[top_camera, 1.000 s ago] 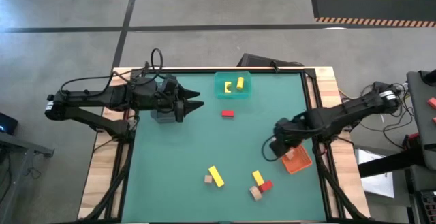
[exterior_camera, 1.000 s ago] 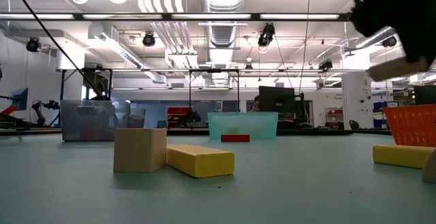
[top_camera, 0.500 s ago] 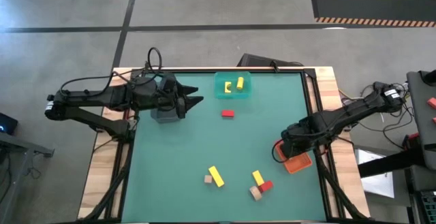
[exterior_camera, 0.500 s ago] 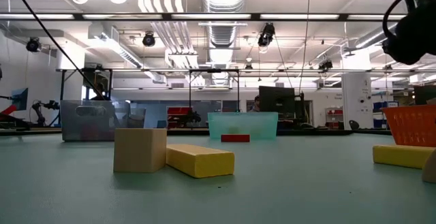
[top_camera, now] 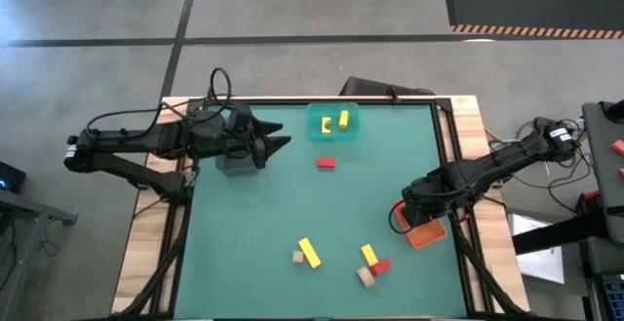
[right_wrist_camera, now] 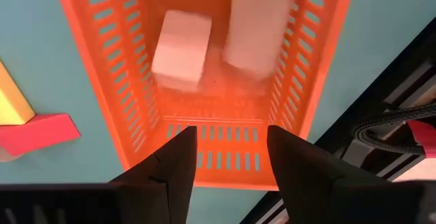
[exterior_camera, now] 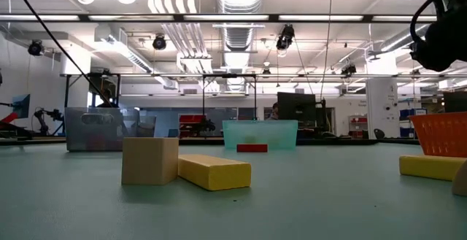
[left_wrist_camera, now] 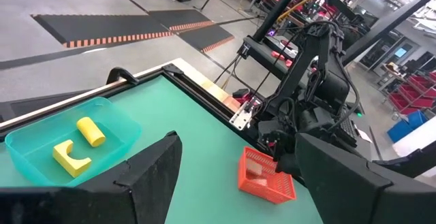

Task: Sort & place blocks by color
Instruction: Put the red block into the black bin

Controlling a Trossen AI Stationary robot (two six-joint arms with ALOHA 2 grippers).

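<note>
Right pincer [right_wrist_camera: 225,159] hangs directly over the orange bin [top_camera: 425,231] at the bench's right edge, fingers parted and gripping nothing; two tan blocks [right_wrist_camera: 181,50] lie loose inside the bin below it. Out on the green bench [top_camera: 253,223], near its front edge, a tan cube [top_camera: 297,257] sits just beside a yellow bar [top_camera: 309,252], and to their right a second yellow bar [top_camera: 370,254], a red block [top_camera: 380,265] and a rounded tan block [top_camera: 366,276] cluster close together. A lone red bar [top_camera: 326,163] lies toward the back of the bench, just in front of the teal bin [top_camera: 332,123], which holds two yellow blocks [left_wrist_camera: 80,142]. Left pincer [top_camera: 281,145] waits over the back left part of the bench, beside the grey bin [top_camera: 230,168], its fingers spread wide and empty. From bench height, the tan cube touches the yellow bar's end, with the teal bin and the red bar behind them.
</note>
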